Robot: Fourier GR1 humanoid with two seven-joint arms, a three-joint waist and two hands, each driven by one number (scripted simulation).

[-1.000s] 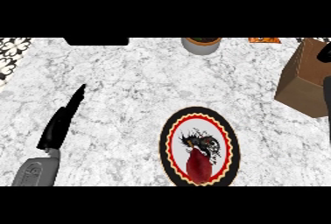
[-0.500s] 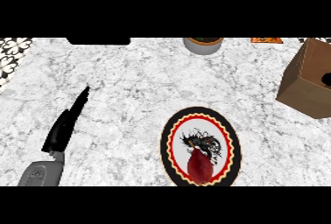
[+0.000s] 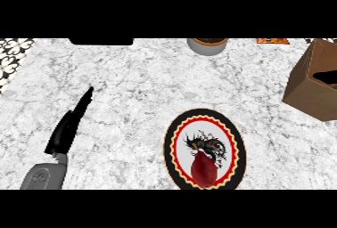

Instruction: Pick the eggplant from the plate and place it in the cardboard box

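Dark-red eggplant (image 3: 203, 170) lying on round red-rimmed plate (image 3: 172, 151), ungrasped, well apart from brown cardboard box (image 3: 314, 82) at bench right. Left hand (image 3: 67, 129) flat, fingers straight together, resting; right hand out of view.

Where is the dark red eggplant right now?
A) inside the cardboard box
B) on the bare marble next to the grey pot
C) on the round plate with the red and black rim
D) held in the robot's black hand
C: the eggplant lies on the plate, far from the cardboard box, and the left hand is well off to the side.
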